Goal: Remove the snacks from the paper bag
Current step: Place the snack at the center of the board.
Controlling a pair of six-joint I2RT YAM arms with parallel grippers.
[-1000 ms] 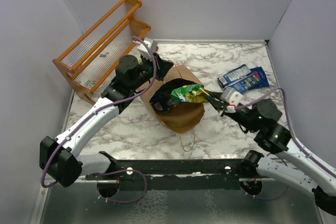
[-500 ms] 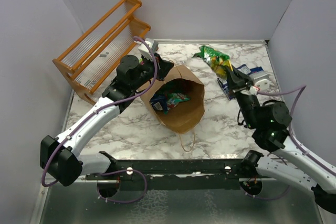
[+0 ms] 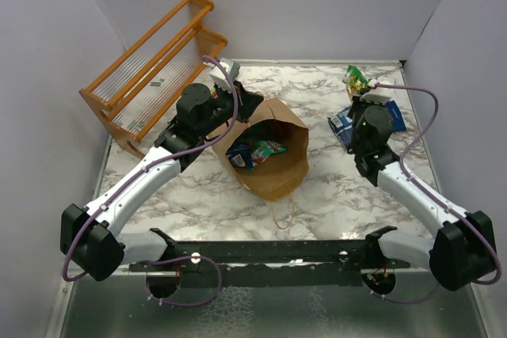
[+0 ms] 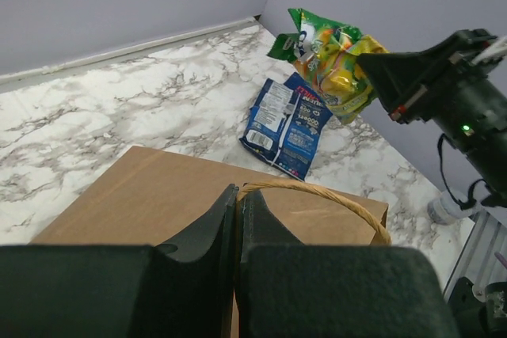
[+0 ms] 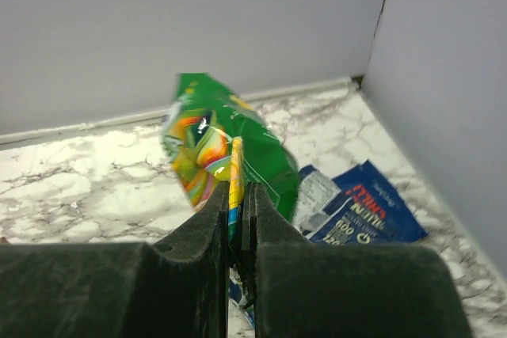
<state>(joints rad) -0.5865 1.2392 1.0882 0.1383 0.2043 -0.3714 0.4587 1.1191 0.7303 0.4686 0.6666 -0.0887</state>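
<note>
- Marble tabletop (image 3: pixel 333 195) boxed in by plain grey walls (image 3: pixel 317 5) on three sides, with an orange rack (image 3: pixel 150 69) leaning in the far-left corner.
- We see the bag (image 3: pixel 277 184) lying mid-table with its mouth tipped up toward the top camera. One loop handle (image 3: pixel 283 215) trails toward the arm bases.
- A few snacks (image 3: pixel 257 150) sit inside it: teal, blue and red-pink wrappers. We can't read any print on them.
- The left gripper (image 4: pixel 239 203) is pinched shut on the bag's other handle, at the far rim.
- The right gripper (image 5: pixel 240 211) is closed on the bottom seam of a green packet (image 5: pixel 214 140). It holds the packet up off the marble in the far-right corner.
- That packet is green and yellow with busy graphics, and we can't make out a brand.
- Two blue packets (image 4: pixel 287 124) lie flat, touching each other, just below the green one. They have a red logo and white lettering, with digits that look like "600" in the right wrist view. The rest is too blurry for us to read.
- Room-wise, the right gripper is tight against the corner, with walls close behind and to its right.
- Bare marble shows between the bag and the blue packets, and along the near edge on both sides of the bag.
- The rack crowds the left arm's far side.
</note>
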